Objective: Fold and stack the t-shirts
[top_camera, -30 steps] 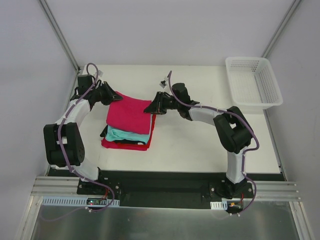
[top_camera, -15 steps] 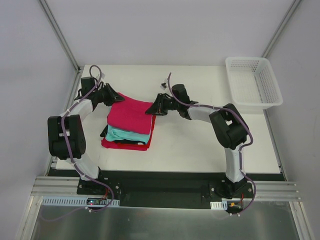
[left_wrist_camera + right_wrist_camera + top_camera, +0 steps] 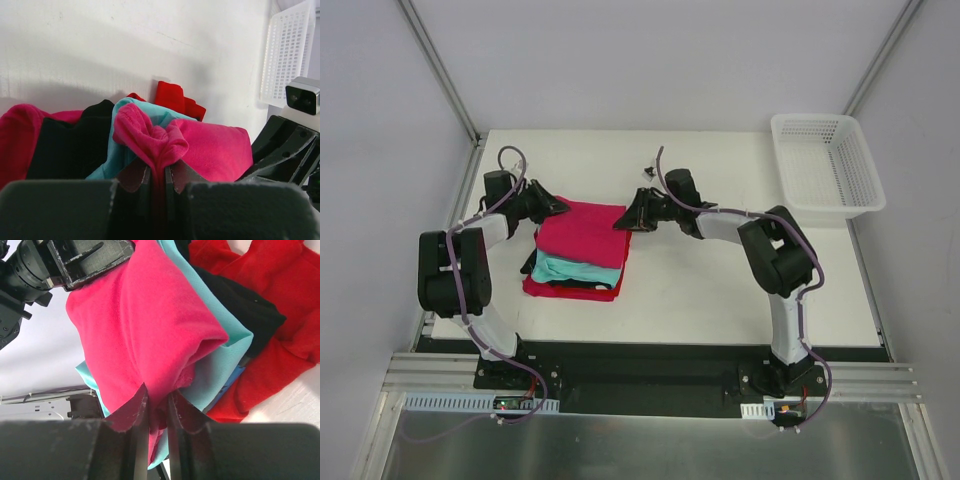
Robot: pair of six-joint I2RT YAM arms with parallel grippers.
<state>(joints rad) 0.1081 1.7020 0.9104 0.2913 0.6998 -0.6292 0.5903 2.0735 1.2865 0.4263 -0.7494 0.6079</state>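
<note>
Pink shirt (image 3: 582, 232): centre-left of frame, on top of the teal shirt (image 3: 568, 270) and red shirt (image 3: 570, 291) on the counter (image 3: 720, 290).
Change: a second ago it lay skewed; now it sits square over the pile.
Left end effector (image 3: 556, 207): pinching the pink shirt's upper-left edge.
Right end effector (image 3: 620, 222): pinching its right edge.
Status: looks ready for release.

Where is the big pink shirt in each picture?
Top external: the pink shirt is the topmost shirt, left of centre.
Left wrist: bottom centre and right, bunched in the left fingers.
Right wrist: upper middle, pinched by the right fingers at the bottom.
Shared landmark: the teal shirt just under it, seen in all three views.
</note>
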